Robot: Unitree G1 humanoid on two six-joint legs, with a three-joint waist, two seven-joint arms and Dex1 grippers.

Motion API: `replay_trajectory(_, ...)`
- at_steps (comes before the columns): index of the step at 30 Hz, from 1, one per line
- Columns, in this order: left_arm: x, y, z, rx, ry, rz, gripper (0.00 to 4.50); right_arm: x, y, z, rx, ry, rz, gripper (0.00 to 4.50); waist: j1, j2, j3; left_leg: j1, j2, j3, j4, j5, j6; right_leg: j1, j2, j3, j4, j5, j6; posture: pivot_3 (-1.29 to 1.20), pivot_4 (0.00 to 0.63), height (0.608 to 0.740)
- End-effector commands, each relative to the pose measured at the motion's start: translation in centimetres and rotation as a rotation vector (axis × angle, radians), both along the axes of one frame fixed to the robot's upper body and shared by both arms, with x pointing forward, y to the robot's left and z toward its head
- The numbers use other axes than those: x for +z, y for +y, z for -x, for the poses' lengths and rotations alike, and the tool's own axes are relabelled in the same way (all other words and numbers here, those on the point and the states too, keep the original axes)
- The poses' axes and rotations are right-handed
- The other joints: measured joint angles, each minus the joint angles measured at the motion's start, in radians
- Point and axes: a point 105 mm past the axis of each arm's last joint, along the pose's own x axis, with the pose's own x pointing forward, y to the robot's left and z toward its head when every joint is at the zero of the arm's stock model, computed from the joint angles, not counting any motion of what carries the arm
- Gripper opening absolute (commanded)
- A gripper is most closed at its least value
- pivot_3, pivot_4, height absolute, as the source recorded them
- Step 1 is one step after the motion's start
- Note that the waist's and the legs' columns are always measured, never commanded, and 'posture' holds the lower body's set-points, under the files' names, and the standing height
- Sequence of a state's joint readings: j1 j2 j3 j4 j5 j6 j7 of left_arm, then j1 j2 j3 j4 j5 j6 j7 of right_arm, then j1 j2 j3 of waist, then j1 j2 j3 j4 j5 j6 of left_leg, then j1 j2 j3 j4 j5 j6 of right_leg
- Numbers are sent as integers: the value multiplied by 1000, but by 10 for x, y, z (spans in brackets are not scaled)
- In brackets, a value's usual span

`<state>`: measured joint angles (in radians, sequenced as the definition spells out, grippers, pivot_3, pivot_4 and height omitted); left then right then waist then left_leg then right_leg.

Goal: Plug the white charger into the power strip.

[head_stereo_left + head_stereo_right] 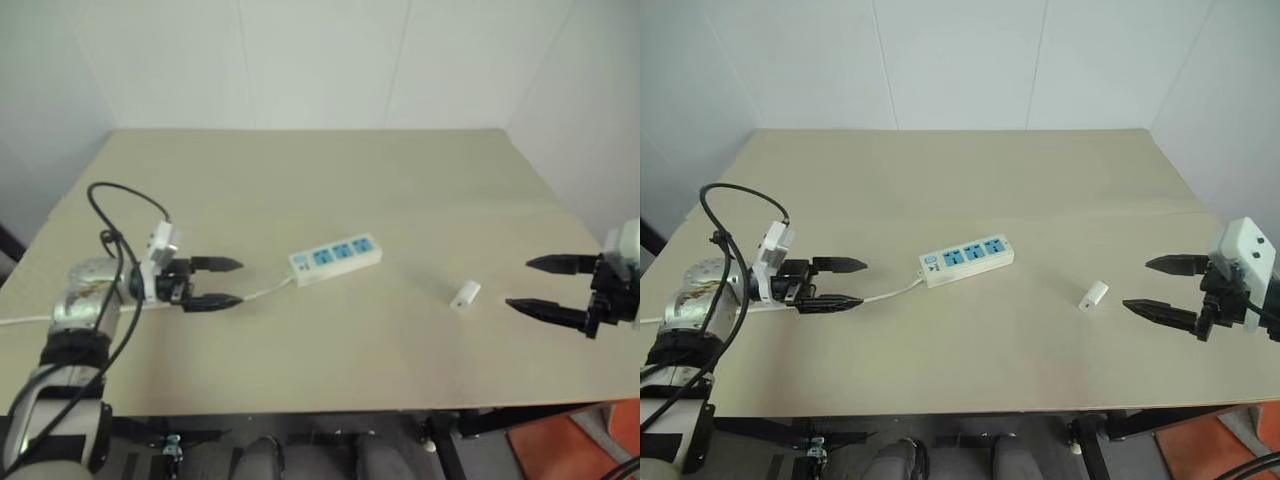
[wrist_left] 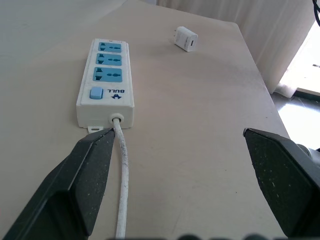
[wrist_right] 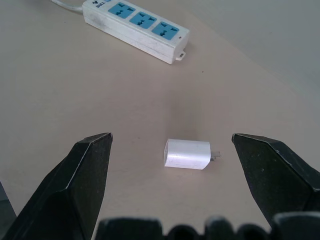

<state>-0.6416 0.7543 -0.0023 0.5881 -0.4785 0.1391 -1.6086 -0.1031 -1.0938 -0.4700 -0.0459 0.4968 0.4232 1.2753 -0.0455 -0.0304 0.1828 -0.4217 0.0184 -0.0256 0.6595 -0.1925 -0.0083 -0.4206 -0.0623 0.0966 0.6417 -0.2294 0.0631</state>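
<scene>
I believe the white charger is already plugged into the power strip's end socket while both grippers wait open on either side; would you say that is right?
Not quite. The white charger lies loose on the table, apart from the power strip, whose three sockets are free, as the right wrist view shows. The rest holds: the left gripper and right gripper are open on either side.

Strip's cord (image 1: 20, 320) cut off at edge

On the worktop (image 1: 400, 200), the power strip (image 1: 336, 258) lies just ahead of my left pincer (image 1: 228, 282); the white charger (image 1: 465, 295) lies before my right pincer (image 1: 530, 284).
</scene>
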Motion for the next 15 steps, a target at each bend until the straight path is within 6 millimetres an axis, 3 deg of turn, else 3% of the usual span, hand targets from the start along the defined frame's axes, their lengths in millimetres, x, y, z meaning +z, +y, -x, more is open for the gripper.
replay_trajectory(1,7,-3,0,-16,-43,31,4471,12,2,-1,27,-34,24,4500,1,0,0,0,0,0,0,0,0,0,0,0,0,0,0,0,150,740)
replay_trajectory(15,-3,-9,4,2,-59,32,4471,9,7,-8,41,-32,8,4500,3,0,0,0,0,0,0,0,0,0,0,0,0,0,0,0,150,740)
